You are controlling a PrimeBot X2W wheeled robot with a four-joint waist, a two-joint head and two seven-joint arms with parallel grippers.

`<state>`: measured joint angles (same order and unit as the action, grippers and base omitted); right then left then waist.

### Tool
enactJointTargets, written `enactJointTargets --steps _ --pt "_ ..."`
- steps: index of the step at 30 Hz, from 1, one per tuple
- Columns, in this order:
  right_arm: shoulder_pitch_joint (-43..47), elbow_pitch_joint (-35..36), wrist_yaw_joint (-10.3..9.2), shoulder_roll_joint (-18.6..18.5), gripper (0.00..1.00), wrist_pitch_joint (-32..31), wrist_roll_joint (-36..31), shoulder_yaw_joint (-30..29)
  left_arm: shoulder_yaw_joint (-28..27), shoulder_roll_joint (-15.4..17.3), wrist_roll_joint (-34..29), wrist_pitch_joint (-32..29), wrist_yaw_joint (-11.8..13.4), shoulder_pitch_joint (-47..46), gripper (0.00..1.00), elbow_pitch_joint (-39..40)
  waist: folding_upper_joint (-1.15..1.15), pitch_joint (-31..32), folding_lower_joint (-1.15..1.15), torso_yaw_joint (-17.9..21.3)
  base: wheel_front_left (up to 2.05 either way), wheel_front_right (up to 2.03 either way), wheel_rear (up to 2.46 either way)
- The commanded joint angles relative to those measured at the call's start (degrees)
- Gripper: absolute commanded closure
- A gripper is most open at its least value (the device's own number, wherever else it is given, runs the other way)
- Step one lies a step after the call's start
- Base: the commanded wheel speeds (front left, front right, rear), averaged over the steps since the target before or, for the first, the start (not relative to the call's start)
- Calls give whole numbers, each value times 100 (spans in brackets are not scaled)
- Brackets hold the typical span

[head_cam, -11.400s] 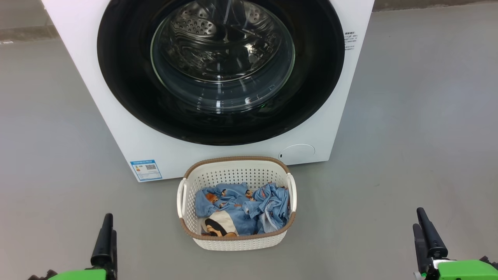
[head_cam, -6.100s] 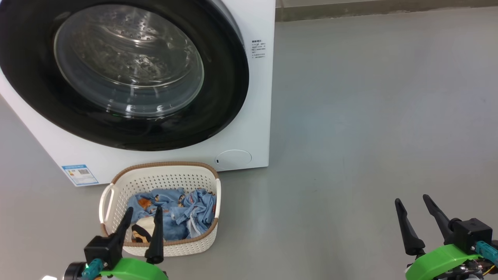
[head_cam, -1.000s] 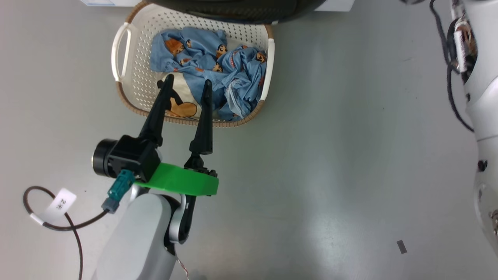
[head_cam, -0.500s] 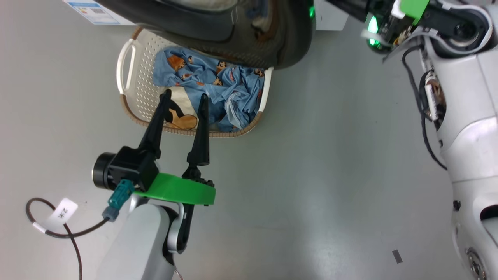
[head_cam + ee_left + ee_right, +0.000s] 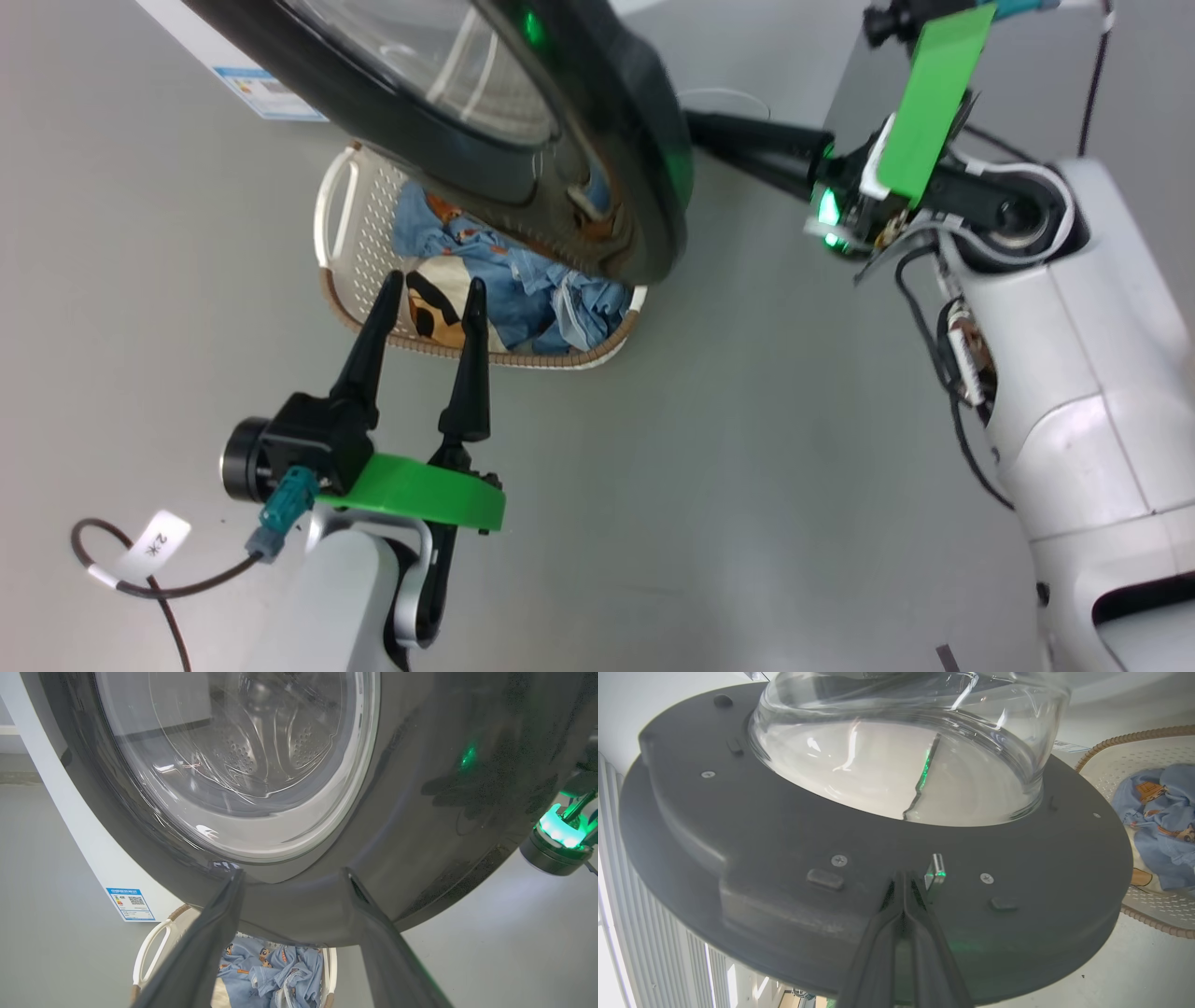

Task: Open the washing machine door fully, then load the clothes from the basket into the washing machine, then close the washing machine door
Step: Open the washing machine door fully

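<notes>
The right gripper (image 5: 903,879), pinched together on nothing, touched the inner face of the door (image 5: 738,826) — the left gripper (image 5: 434,280) hung spread and empty near the basket (image 5: 369,224).

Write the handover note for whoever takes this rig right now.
Left gripper: open, empty, hovering at the basket's near rim.
Right gripper: shut, tips against the door's inner face.
Door: partly open, hanging over the basket in front of the washing machine.
Clothes: in the basket.
Done: door unlatched.
Left: open it fully, load the clothes, close the door.
</notes>
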<state>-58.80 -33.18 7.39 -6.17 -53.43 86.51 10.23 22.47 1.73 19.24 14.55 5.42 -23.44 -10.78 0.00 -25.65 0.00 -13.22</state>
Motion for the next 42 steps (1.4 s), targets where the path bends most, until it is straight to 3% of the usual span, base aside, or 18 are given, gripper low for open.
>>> enactJointTargets --steps 1,24,33,42 --pt "171 219 10 246 100 -29 75 97 -201 115 -43 45 -53 118 0 71 0 186 0 -47 0 0 0" --pt "1360 172 10 328 100 730 891 1056 -141 115 -104 45 -371 740 0 -364 0 1372 0 -313 0 0 0" --pt "1455 44 10 328 100 1070 1193 1460 -161 115 -114 45 -429 821 0 -419 0 1476 0 -350 0 0 0" --pt "1451 -42 10 328 100 1244 1314 1470 -208 115 -120 45 -437 823 0 -428 0 1483 0 -289 0 0 0"
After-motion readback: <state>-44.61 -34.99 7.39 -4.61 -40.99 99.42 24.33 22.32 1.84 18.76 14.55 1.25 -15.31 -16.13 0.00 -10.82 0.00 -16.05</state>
